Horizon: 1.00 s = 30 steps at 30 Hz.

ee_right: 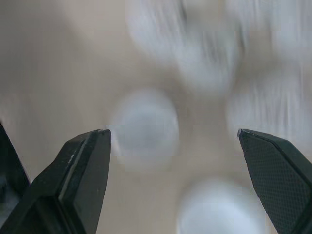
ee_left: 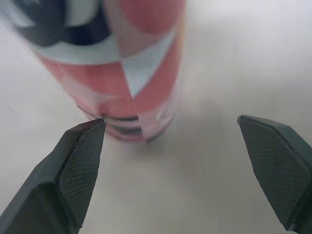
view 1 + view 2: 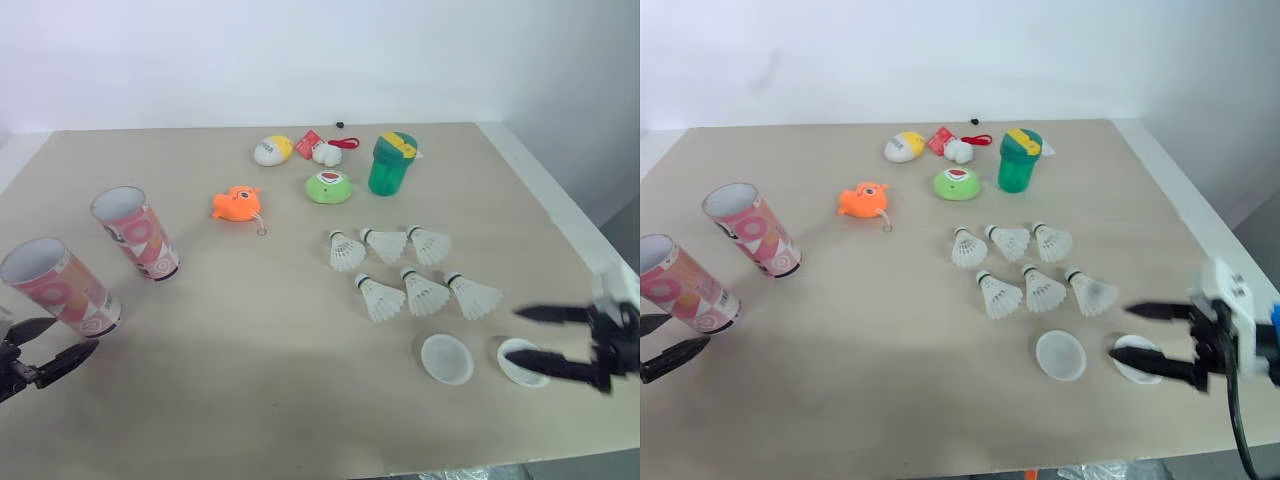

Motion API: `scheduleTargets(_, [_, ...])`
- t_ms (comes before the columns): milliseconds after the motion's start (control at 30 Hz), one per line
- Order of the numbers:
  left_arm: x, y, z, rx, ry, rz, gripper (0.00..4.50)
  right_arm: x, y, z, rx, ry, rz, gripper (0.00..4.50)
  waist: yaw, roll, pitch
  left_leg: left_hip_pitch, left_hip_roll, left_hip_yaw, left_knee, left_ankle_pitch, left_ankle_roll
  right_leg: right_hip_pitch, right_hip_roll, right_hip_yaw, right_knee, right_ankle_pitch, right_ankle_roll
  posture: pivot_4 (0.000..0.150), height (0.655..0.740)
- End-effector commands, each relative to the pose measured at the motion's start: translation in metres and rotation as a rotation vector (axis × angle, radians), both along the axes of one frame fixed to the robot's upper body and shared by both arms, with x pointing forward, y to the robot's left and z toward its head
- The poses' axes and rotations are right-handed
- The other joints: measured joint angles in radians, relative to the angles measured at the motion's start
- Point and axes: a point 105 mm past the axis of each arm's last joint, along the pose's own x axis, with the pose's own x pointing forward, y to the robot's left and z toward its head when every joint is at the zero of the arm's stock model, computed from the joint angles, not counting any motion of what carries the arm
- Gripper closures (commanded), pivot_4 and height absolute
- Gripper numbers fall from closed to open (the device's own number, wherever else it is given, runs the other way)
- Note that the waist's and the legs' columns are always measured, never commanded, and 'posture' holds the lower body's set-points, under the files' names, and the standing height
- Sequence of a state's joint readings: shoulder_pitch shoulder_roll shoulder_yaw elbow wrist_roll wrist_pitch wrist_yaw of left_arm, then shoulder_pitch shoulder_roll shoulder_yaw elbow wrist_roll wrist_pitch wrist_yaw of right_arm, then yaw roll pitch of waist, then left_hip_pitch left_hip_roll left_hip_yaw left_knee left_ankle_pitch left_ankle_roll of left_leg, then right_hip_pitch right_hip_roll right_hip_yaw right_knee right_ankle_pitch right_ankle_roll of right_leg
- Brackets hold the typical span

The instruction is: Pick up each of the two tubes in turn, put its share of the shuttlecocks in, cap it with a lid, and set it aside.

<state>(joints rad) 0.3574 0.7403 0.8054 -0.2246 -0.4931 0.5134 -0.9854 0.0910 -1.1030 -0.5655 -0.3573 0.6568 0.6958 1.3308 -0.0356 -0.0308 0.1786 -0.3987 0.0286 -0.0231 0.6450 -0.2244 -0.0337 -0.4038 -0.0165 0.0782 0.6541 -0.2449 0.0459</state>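
Beige bench (image 3: 250,350) holds two pink tubes (image 3: 135,232) standing near its left edge; released left jaws face the front tube (image 3: 60,287), best gripped squarely mid-wall. Six shuttlecocks (image 3: 405,270) and two lids (image 3: 447,358) lie front-right, right jaws released beside them.

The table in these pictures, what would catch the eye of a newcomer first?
Two pink patterned tubes stand open at the left of the table, the left gripper open just before the nearer one. Six white shuttlecocks lie in two rows right of the middle, with two white lids nearer the robot, beside the open right gripper. Bright toys sit at the far side.
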Motion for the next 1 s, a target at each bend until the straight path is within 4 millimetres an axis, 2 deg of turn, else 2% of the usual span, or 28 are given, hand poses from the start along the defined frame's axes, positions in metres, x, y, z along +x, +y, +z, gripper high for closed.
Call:
scheduleTargets(33, [-0.002, 0.003, 0.005, 0.015, -0.111, 0.053, 0.00, 0.009, 0.052, 0.017, 0.082, -0.097, 0.167, 0.05, -0.002, -0.002, -0.001, 0.000, 0.001, 0.000, 0.001, 0.000, 0.000, 0.000, 0.001, 0.000, 0.000, -0.001, -0.004, 0.150, 0.7400])
scheduleTargets(100, [-0.006, -0.001, -0.004, -0.005, -0.138, 0.083, 0.00, 0.020, 0.085, 0.027, 0.153, -0.182, 0.247, 0.05, -0.010, -0.003, -0.002, 0.000, 0.002, 0.001, 0.003, 0.000, 0.000, 0.000, 0.002, 0.000, 0.000, 0.000, -0.005, 0.150, 0.7400])
scheduleTargets(167, [-0.013, -0.003, -0.013, -0.033, -0.148, 0.113, 0.00, 0.026, 0.110, 0.032, 0.203, -0.216, 0.307, 0.05, -0.010, -0.004, -0.002, -0.001, 0.003, 0.002, 0.006, 0.000, 0.000, 0.000, 0.003, 0.002, 0.001, 0.002, -0.004, 0.150, 0.7400])
scheduleTargets(267, [-0.017, -0.003, -0.018, -0.038, -0.192, 0.165, 0.00, 0.036, 0.132, 0.034, 0.246, -0.246, 0.353, 0.05, -0.008, -0.004, -0.002, -0.004, 0.003, 0.002, 0.007, 0.000, 0.000, -0.002, 0.002, 0.003, 0.001, 0.002, -0.003, 0.150, 0.7400])
scheduleTargets(433, [-0.011, 0.002, -0.027, -0.097, -0.296, 0.282, 0.00, 0.043, 0.166, 0.030, 0.281, -0.274, 0.456, 0.05, 0.008, -0.006, -0.003, -0.005, 0.002, 0.002, 0.010, 0.000, 0.000, -0.002, 0.001, 0.003, 0.001, 0.004, -0.001, 0.150, 0.7400])
scheduleTargets(567, [-0.006, 0.000, -0.045, -0.098, -0.300, 0.308, 0.00, 0.048, 0.181, 0.021, 0.288, -0.266, 0.512, 0.05, 0.008, -0.005, -0.005, -0.004, 0.003, 0.004, 0.010, 0.001, 0.001, -0.002, 0.002, 0.003, 0.001, 0.006, -0.002, 0.150, 0.7400])
scheduleTargets(800, [0.016, -0.007, -0.052, -0.114, -0.322, 0.287, 0.00, 0.057, 0.198, 0.022, 0.297, -0.288, 0.554, 0.05, 0.008, -0.006, -0.005, -0.004, 0.005, 0.003, 0.010, 0.001, 0.002, -0.003, 0.005, 0.003, 0.001, 0.009, -0.001, 0.150, 0.7400])
scheduleTargets(1000, [0.042, -0.001, -0.057, -0.096, -0.318, 0.309, 0.00, 0.063, 0.207, 0.019, 0.303, -0.287, 0.545, 0.05, 0.009, -0.006, -0.005, -0.004, 0.009, 0.003, 0.010, 0.001, 0.002, -0.003, 0.009, 0.003, 0.001, 0.011, -0.002, 0.150, 0.7400])
